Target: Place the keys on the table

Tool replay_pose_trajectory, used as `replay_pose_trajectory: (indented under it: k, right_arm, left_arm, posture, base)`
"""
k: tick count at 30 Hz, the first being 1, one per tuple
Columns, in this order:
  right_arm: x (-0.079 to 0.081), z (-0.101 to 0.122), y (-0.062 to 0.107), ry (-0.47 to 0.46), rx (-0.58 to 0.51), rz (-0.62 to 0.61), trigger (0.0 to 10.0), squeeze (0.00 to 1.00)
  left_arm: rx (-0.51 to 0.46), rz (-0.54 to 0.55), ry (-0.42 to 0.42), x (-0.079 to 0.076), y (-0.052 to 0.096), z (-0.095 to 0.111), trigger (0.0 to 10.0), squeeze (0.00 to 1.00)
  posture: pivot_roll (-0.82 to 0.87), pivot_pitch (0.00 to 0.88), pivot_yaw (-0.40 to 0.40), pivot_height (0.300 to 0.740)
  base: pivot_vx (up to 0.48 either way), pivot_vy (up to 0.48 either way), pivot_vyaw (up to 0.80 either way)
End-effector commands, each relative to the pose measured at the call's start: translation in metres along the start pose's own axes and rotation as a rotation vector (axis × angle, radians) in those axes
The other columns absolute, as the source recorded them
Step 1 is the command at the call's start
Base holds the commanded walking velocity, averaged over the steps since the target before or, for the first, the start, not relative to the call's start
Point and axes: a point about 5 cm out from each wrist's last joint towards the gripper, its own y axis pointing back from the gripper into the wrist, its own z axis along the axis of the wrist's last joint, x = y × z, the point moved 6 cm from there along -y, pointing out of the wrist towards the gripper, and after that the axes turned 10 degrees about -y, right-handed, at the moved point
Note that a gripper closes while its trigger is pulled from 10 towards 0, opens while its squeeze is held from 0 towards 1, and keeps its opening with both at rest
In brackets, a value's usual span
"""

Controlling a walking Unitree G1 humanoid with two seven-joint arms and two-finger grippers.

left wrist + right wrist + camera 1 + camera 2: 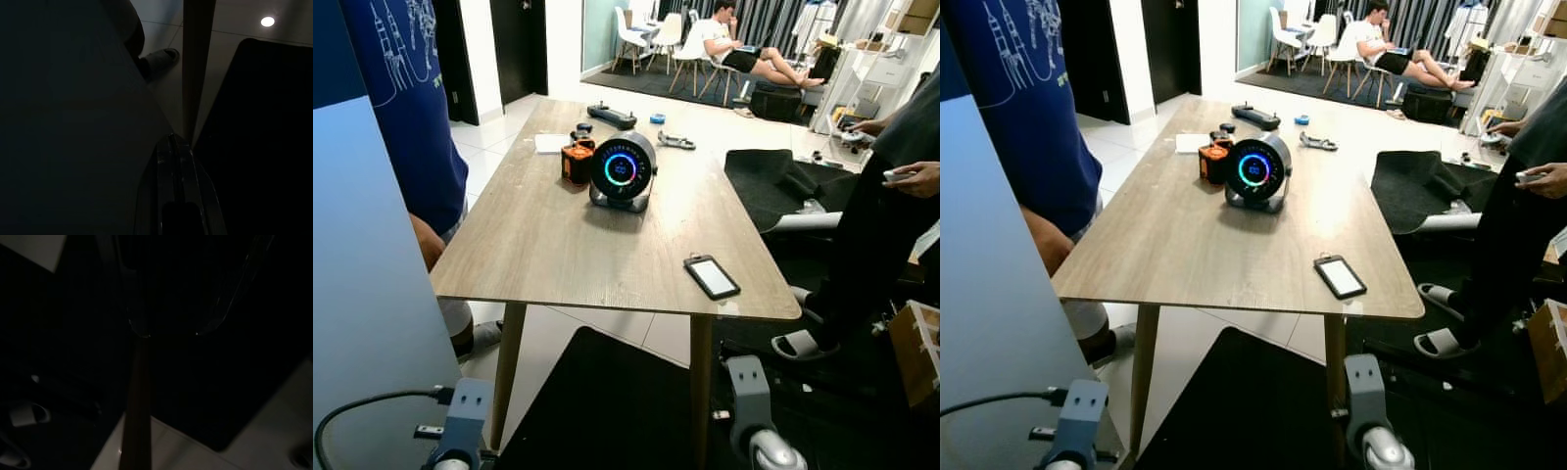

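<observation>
A wooden table (pixel 548 245) stands right in front of me. On its far part lies a small silvery object (pixel 675 142), perhaps a bunch of keys; it is too small to tell. Both arms hang low below the table's near edge, the left wrist (pixel 460 421) and the right wrist (pixel 754 411) at the bottom of the head views. In the dark left wrist view my left gripper (pixel 172 139) points mostly forward beside a table leg (pixel 195 68), fingers together. My right gripper (pixel 171 333) shows two faint fingers held apart, with nothing made out between them.
On the table are a round device with a glowing ring (pixel 622 171), an orange-black block (pixel 577 162), a badge holder near the front right corner, white paper (pixel 550 143) and a black controller (pixel 612 117). A person in blue (pixel 401 98) stands left, another person (pixel 891 196) right. A black mat (pixel 607 401) covers the floor.
</observation>
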Motion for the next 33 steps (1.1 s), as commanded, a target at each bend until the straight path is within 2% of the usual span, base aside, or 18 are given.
replay_pose_trajectory:
  k: [1, 6, 12, 18, 33]
  right_arm:
    - [-0.003, -0.013, 0.004, 0.026, 0.026, -0.027, 10.0, 0.0]
    - [-0.008, -0.019, 0.007, 0.042, 0.032, -0.064, 10.0, 0.0]
    - [-0.013, -0.023, 0.009, 0.035, 0.043, -0.087, 10.0, 0.0]
    - [-0.01, -0.023, 0.008, 0.061, 0.042, -0.081, 10.0, 0.0]
    - [-0.007, -0.019, 0.006, 0.057, 0.03, -0.075, 10.0, 0.0]
  left_arm:
    - [-0.004, -0.052, 0.019, -0.01, 0.003, -0.003, 10.0, 0.0]
    - [-0.032, -0.108, 0.058, -0.021, 0.005, 0.001, 10.0, 0.0]
    - [-0.04, -0.114, 0.072, -0.025, 0.005, 0.004, 10.0, 0.0]
    - [-0.04, -0.107, 0.082, -0.025, 0.004, 0.004, 10.0, 0.0]
    - [-0.049, -0.111, 0.088, -0.024, 0.005, 0.005, 10.0, 0.0]
  posture:
    - [0.11, 0.005, -0.049, 0.74]
    - [0.11, 0.005, -0.046, 0.74]
    - [0.11, 0.007, -0.051, 0.74]
    - [0.11, 0.015, -0.054, 0.74]
    - [0.12, 0.015, -0.053, 0.74]
  base:
    - [0.0, 0.0, 0.0]
    - [0.0, 0.0, 0.0]
    - [0.0, 0.0, 0.08]
    - [0.0, 0.0, 0.78]
    - [0.0, 0.0, 0.8]
